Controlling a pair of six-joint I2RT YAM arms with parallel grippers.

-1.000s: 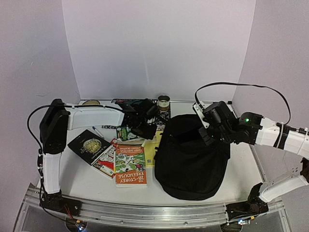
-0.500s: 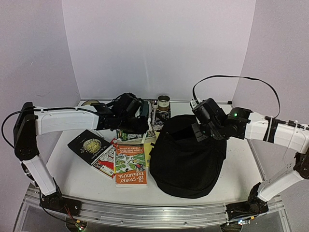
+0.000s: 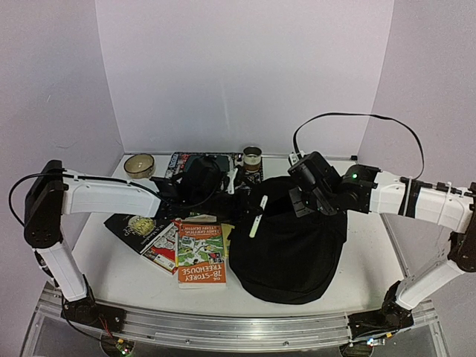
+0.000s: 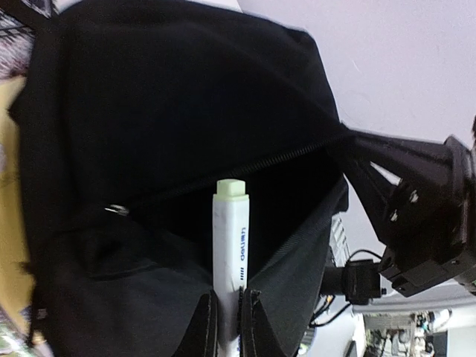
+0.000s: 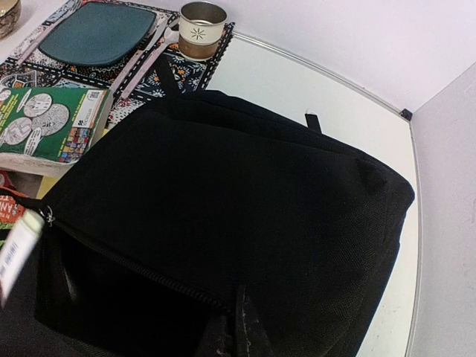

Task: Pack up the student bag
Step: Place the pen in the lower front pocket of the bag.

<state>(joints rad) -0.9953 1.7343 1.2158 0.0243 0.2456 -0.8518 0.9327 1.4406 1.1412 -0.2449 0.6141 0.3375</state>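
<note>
Marker [image 4: 229, 245] at rim of open student bag [image 3: 286, 253]

Under your cameras, the student bag [image 3: 286, 245] shows as matt black woven cloth, soft and creased. Its zip [image 4: 245, 167] is a line of fine dull teeth with a small bright metal pull [image 4: 113, 210]. The marker [image 4: 230, 238] in your left gripper [image 4: 227, 316] is smooth white plastic with a slight sheen and a pale green cap; the jaws are matt black plastic. The books [image 3: 199, 253] carry glossy printed paper covers. The teal plate [image 5: 97, 33] looks hard and smooth on its patterned mat [image 5: 186, 71]. The cup [image 5: 202, 20] has a shiny rim. The worktop [image 5: 297, 89] is smooth, white, faintly glossy.
</note>
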